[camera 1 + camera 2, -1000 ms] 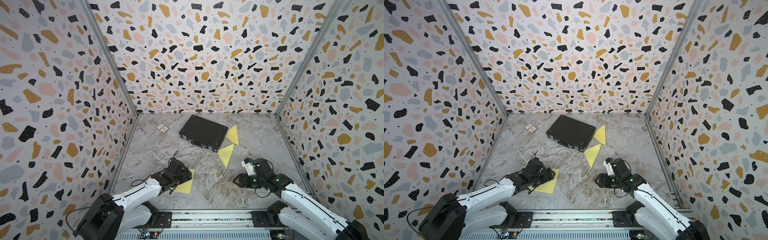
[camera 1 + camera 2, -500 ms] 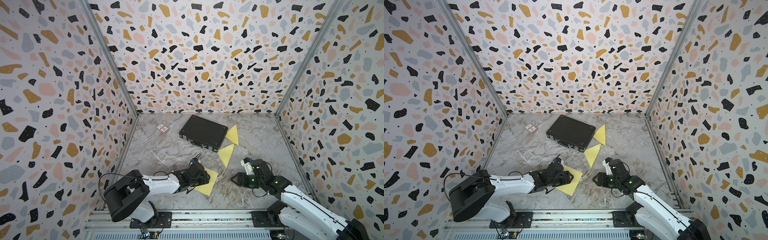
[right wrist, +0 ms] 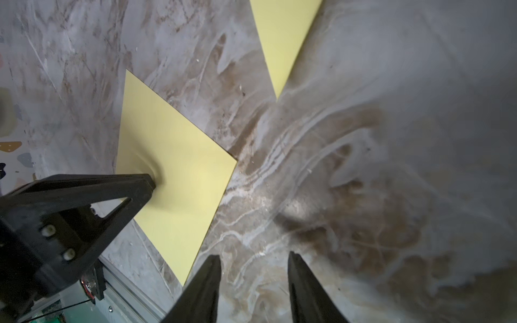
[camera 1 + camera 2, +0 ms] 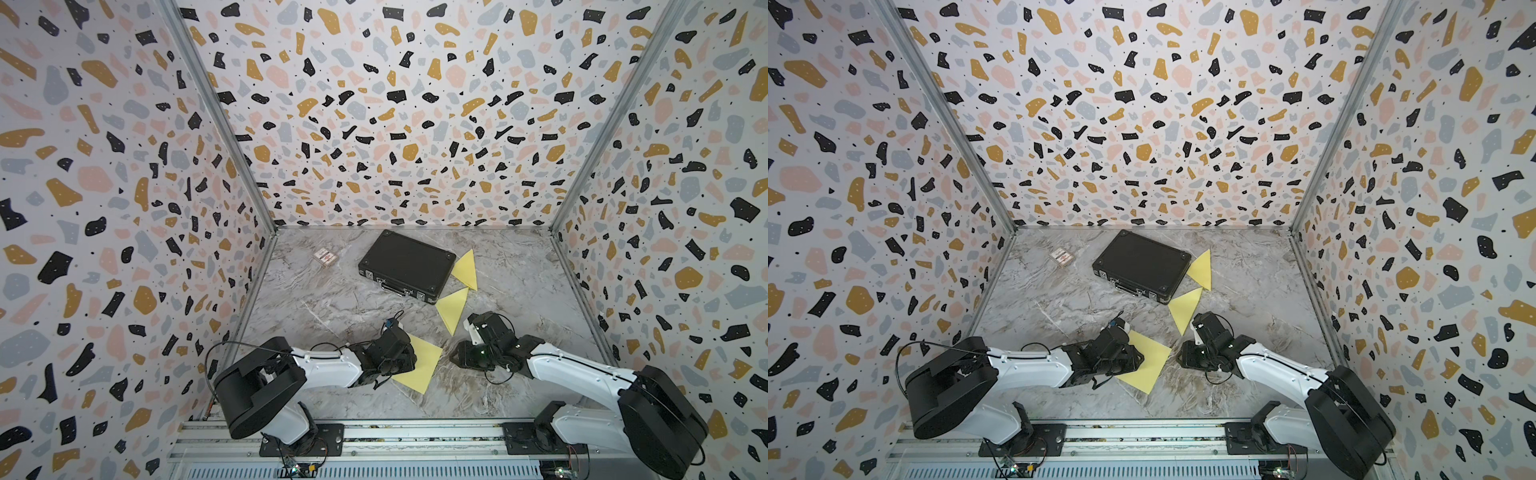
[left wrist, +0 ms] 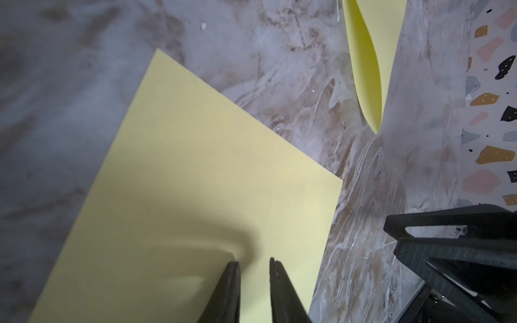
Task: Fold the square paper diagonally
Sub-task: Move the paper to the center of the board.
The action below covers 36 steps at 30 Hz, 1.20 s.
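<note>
The left gripper (image 5: pixel 254 261) has its jaws narrow, with a small gap between them, and its tips press down on the square paper (image 5: pixel 195 167), near the side of the sheet that faces the left arm. The paper puckers a little at the tips; whether a ridge of it is already caught between them, I cannot tell. The sheet lies unfolded on the marble table (image 4: pixel 332 307), near the front, between the two arms. The right gripper (image 3: pixel 254 254) stands with its jaws more apart and empty, over bare table just beside the opposite corner, not touching the paper. I think the main risk is that the left tips slide on the thin sheet and only push it toward the right arm, or wrinkle it, instead of lifting a corner. If the right gripper does not hold the far part down, the sheet could turn, and the corners would not meet on the diagonal. A folded triangle (image 4: pixel 453 309) lies near and could be disturbed by the right arm.
</note>
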{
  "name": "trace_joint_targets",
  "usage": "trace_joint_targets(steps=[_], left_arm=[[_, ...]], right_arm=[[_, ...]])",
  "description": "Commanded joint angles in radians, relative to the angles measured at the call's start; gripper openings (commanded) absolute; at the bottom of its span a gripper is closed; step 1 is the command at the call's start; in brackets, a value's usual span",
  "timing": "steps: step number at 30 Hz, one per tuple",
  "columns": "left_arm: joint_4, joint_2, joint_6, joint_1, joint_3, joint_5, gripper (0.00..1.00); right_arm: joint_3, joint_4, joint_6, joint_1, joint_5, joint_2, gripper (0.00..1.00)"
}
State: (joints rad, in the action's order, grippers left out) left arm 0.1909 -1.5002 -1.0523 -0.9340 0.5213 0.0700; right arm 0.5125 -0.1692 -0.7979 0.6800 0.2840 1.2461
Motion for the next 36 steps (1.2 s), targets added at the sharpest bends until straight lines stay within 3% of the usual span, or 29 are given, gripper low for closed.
trace_joint_targets(steps=[1,12,30,36], left_arm=[[-0.253,-0.066,0.021,-0.017,-0.067,0.028,0.23],[-0.287,-0.062,0.031,-0.032,-0.067,0.013,0.19],[-0.286,-0.049,0.018,-0.037,-0.089,0.001,0.19],[-0.278,-0.049,0.011,-0.039,-0.099,-0.002,0.19]], right_arm=[[0.029,0.046,-0.006,0.009,-0.043,0.032,0.44],[0.060,0.161,-0.035,0.033,-0.025,0.181,0.43],[0.037,0.292,-0.112,0.095,0.020,0.207,0.44],[0.098,0.045,-0.084,0.095,-0.185,0.126,0.48]])
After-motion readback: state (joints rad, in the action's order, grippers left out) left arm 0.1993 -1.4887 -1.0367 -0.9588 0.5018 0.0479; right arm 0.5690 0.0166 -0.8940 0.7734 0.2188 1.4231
